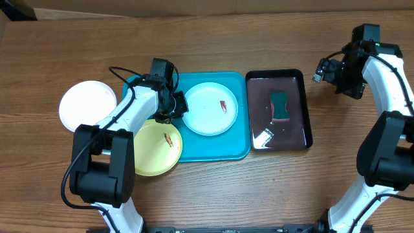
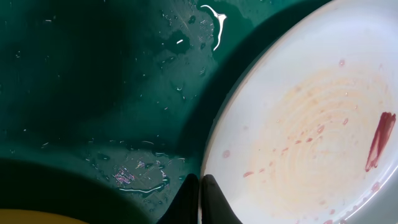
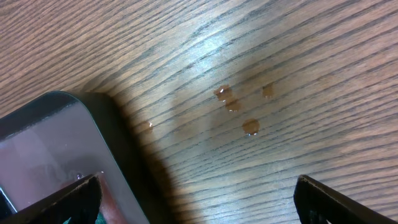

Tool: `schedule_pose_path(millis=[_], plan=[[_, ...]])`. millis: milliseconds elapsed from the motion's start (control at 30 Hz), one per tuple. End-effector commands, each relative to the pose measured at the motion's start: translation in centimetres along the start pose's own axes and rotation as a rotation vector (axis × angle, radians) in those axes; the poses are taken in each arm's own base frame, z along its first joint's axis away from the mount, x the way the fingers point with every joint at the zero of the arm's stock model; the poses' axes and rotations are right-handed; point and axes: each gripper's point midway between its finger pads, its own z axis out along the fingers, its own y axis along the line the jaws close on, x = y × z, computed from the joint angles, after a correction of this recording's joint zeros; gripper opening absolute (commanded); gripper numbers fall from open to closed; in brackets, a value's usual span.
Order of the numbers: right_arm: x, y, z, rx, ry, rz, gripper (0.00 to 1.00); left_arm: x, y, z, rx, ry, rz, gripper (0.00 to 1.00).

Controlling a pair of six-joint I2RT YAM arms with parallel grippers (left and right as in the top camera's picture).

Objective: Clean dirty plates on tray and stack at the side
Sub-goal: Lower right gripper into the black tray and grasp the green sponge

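The light blue plate (image 1: 210, 109) lies on the turquoise tray (image 1: 233, 150) with a reddish smear right of its middle. In the left wrist view the plate (image 2: 311, 124) looks pale, with the smear at the right, over the wet tray floor (image 2: 93, 74). My left gripper (image 1: 175, 107) is at the plate's left rim, and its fingers (image 2: 200, 194) are pressed together on that rim. The yellow-green plate (image 1: 157, 149) overlaps the tray's front-left corner. The white plate (image 1: 87, 105) lies on the table left of the tray. My right gripper (image 1: 336, 70) is open and empty (image 3: 199, 205) over bare wood.
A black tray (image 1: 306, 110) holding water and a green sponge (image 1: 280, 105) stands right of the turquoise tray. Its corner shows in the right wrist view (image 3: 56, 124). Several water drops (image 3: 239, 109) lie on the wood beside it.
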Motion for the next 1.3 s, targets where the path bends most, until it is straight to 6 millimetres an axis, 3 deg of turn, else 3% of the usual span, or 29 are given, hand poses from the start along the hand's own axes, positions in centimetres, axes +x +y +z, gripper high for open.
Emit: schedule_pose_path(millis=[0,100,133,200,300,333,533,667,867,1067,1267], plan=[[-1.0,0.4,-1.3,-0.023,-0.049,0.003,1.00,0.1,0.2,0.1,-0.011,-0.005,-0.011,0.04],[-1.3,2.2,-1.5,-0.119,-0.053,-0.005,1.00,0.1,0.2,0.1,-0.011,-0.003,-0.011,0.04],[0.3,3.8,-1.7,-0.221,0.022,-0.001,1.00,0.1,0.1,0.2,-0.011,-0.003,-0.009,0.04],[1.2,5.4,-2.3,-0.318,0.066,-0.004,1.00,0.2,0.1,0.2,-0.012,-0.002,-0.006,0.04],[2.9,7.2,-3.0,-0.409,0.139,-0.008,0.71,0.2,0.0,0.2,-0.011,-0.003,-0.006,0.04],[3.5,7.5,-2.9,-0.398,0.153,-0.035,0.69,0.2,0.0,0.2,-0.011,-0.003,-0.006,0.04],[6.6,8.6,-1.7,-0.208,0.196,-0.202,0.72,0.2,0.1,0.2,-0.013,-0.001,-0.005,0.04],[8.1,8.4,-0.7,-0.010,0.190,-0.311,0.76,0.4,0.1,0.2,-0.015,0.004,-0.006,0.04],[9.7,8.9,1.7,0.124,0.152,-0.423,0.76,0.7,0.3,0.2,-0.021,0.015,-0.008,0.04],[11.2,8.3,4.0,0.133,0.160,-0.433,0.77,0.7,0.3,0.2,-0.023,0.018,-0.002,0.04],[13.7,9.5,5.3,0.008,0.229,-0.419,0.77,0.8,0.4,0.2,-0.024,0.020,-0.002,0.04]])
